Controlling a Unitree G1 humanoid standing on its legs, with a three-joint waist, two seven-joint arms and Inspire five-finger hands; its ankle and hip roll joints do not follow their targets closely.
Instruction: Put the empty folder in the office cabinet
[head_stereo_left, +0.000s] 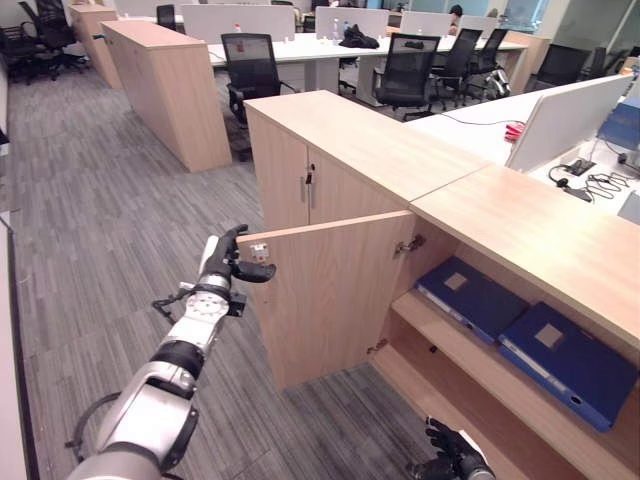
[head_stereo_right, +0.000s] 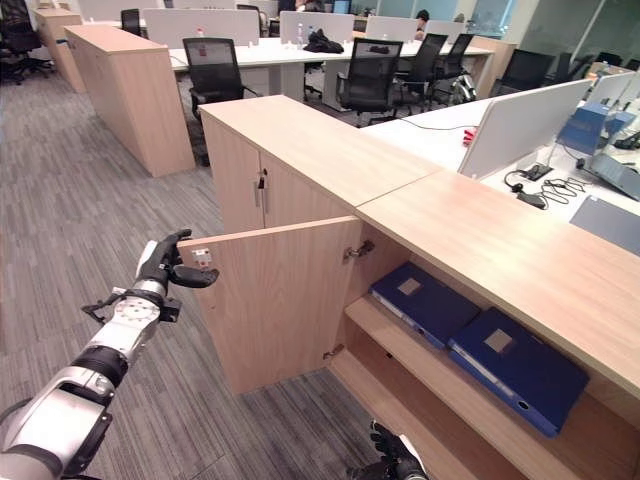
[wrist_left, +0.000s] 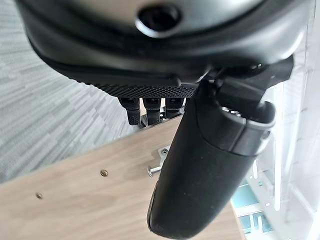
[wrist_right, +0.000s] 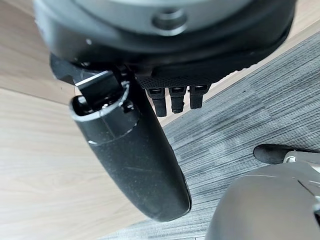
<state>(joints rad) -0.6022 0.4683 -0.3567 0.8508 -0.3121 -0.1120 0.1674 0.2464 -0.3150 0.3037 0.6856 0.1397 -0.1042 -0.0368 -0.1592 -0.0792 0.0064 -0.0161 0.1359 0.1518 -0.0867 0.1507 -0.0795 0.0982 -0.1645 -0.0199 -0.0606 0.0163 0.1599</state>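
Left hand: the left hand sits at the free edge of the open cabinet door, thumb over the top corner by the small latch plate; its fingers go behind the panel edge, so whether they curl around it cannot be told.
Door: one door stands swung out toward the aisle, one hinge visible at the top, another lower down.
Closed cabinet: beyond it, one cabinet with shut doors and a key in the lock.
Folders: two blue folders lie flat on the upper shelf inside the open cabinet, the left folder and the right folder just beside each other; which is the empty one cannot be told.
Lower shelf: cut off at the picture's bottom edge.
Right hand: the right hand shows at the bottom edge near the cabinet's base, partly cut off; in its wrist view the fingers curl short with nothing in them.
Desk: a white divider panel stands on the white desk behind the cabinet top.
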